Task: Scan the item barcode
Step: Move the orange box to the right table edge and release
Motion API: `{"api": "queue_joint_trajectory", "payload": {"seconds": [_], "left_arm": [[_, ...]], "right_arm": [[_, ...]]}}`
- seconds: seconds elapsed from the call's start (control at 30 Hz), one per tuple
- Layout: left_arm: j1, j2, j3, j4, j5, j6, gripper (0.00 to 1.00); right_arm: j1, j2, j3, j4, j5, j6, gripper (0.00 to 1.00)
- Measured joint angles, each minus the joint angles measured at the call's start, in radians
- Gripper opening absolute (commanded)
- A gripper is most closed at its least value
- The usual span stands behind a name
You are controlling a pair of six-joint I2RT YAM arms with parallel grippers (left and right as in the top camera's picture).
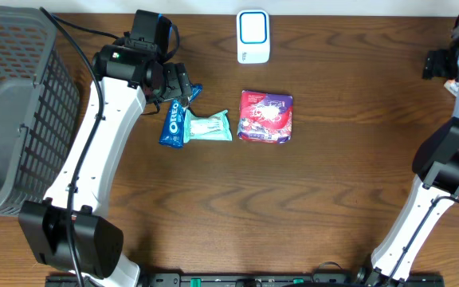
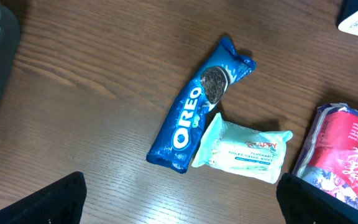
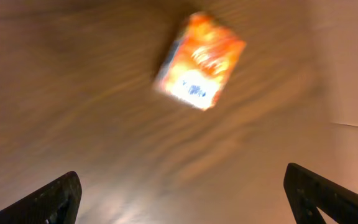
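Observation:
A blue Oreo pack (image 1: 171, 123) (image 2: 197, 106) lies on the wooden table, touching a pale green tissue pack (image 1: 207, 127) (image 2: 244, 150). A red packet (image 1: 266, 116) (image 2: 344, 149) lies to their right. The white and blue scanner (image 1: 253, 36) stands at the table's far edge. My left gripper (image 1: 178, 86) (image 2: 182, 202) hovers open above the Oreo pack with nothing between its fingers. My right gripper (image 3: 182, 196) is open at the far right, and a blurred orange box (image 3: 199, 61) lies on the table below it, clear of the fingers.
A large grey mesh basket (image 1: 6, 104) fills the left end of the table. The right arm (image 1: 445, 151) rises along the right edge. A pale wall or edge (image 3: 353, 62) shows at the right of the right wrist view.

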Motion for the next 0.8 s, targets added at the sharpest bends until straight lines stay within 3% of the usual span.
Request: {"api": "queue_joint_trajectory", "payload": {"seconds": [0.23,0.43,0.6,0.8], "left_arm": [[0.0,0.0,0.0,0.0,0.0,0.0,0.98],[0.0,0.0,0.0,0.0,0.0,0.0,0.98],[0.0,0.0,0.0,0.0,0.0,0.0,0.98],[0.0,0.0,0.0,0.0,0.0,0.0,0.98]], "right_arm": [[0.006,0.0,0.0,-0.083,-0.506,0.011,0.99],[0.067,0.0,0.0,-0.268,-0.871,0.016,0.99],[0.177,0.0,-0.001,-0.428,-0.933,-0.022,0.99],[0.342,0.0,-0.001,-0.471,-0.864,-0.048,0.99]]}}
